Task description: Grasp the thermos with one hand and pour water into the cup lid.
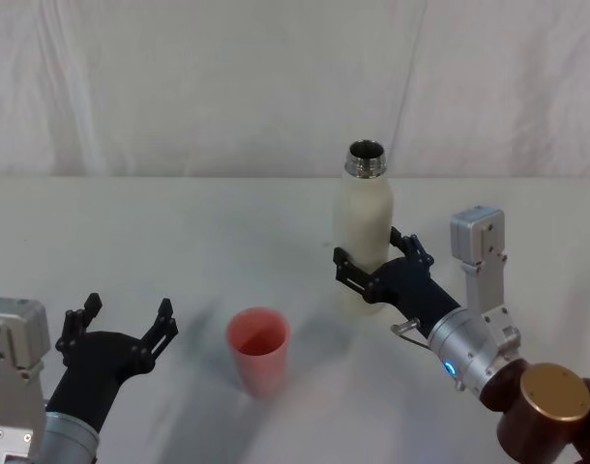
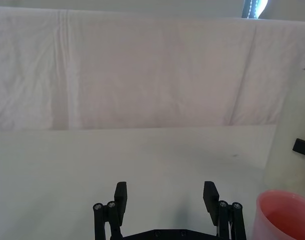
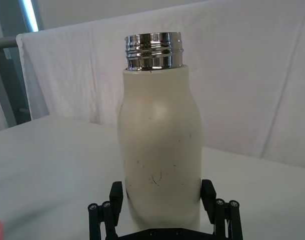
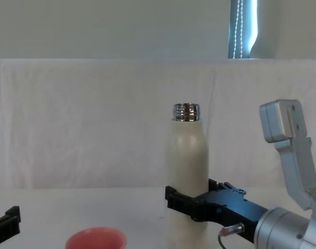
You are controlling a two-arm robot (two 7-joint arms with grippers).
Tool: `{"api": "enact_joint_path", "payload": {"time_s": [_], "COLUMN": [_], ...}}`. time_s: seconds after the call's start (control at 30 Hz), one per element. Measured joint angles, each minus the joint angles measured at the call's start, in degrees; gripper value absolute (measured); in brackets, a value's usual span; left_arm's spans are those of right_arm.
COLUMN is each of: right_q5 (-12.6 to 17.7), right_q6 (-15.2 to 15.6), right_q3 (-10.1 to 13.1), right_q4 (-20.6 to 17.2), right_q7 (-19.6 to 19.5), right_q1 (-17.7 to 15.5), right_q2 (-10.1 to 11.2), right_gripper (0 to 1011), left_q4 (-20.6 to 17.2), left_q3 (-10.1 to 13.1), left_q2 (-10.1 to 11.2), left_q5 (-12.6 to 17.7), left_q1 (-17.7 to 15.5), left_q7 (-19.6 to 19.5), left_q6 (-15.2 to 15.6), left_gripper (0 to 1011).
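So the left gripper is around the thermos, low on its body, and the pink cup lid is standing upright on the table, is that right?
Not quite: the right gripper brackets the thermos low on its body, as the head view shows. The left gripper hangs open beside the upright cup lid.

The thermos (image 1: 365, 232) stands upright on the desk (image 1: 179, 232), cream-white and matte, rounded at the shoulders, its shiny threaded steel neck uncapped and open at the top. A few faint scuffs mark its lower body in the right wrist view. The right hand (image 1: 372, 266) is at its lower half, one of the black fingers (image 3: 116, 192) on each side of the body, right against it. Over to the robot's left and nearer the robot sits the cup lid (image 1: 258, 349), a small salmon-pink cup, upright, mouth open, smooth rim, apart from the bottle.
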Motion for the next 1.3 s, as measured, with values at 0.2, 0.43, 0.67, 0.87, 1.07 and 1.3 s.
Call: {"api": "enact_joint_path", "payload": {"time_s": [0.2, 0.43, 0.67, 0.87, 1.07, 1.3], "right_q5": [-0.42, -0.89, -1.2, -1.43, -1.43, -1.43], "right_q6": [-0.7, -1.27, -1.7, -1.99, -1.99, -1.96], "right_q3": [-0.25, -0.31, -0.1, 0.15, 0.15, 0.15], "right_q4": [2.43, 4.8, 6.02, 6.31, 6.3, 6.25], "right_q7": [-0.01, -0.28, -0.6, -0.87, -0.88, -0.88], "right_q1": [1.47, 2.82, 3.47, 3.62, 3.61, 3.58], "right_q2": [-0.84, -1.59, -2.05, -2.24, -2.21, -2.19], "right_gripper": [1003, 1003, 1003, 1003, 1003, 1003], "left_q4": [0.0, 0.0, 0.0, 0.0, 0.0, 0.0], "left_q3": [0.0, 0.0, 0.0, 0.0, 0.0, 0.0], "left_q2": [0.0, 0.0, 0.0, 0.0, 0.0, 0.0], "left_q5": [0.0, 0.0, 0.0, 0.0, 0.0, 0.0], "left_q1": [0.0, 0.0, 0.0, 0.0, 0.0, 0.0], "left_q7": [0.0, 0.0, 0.0, 0.0, 0.0, 0.0], "left_q6": [0.0, 0.0, 0.0, 0.0, 0.0, 0.0], "left_gripper": [1001, 1001, 1001, 1001, 1001, 1001]}}
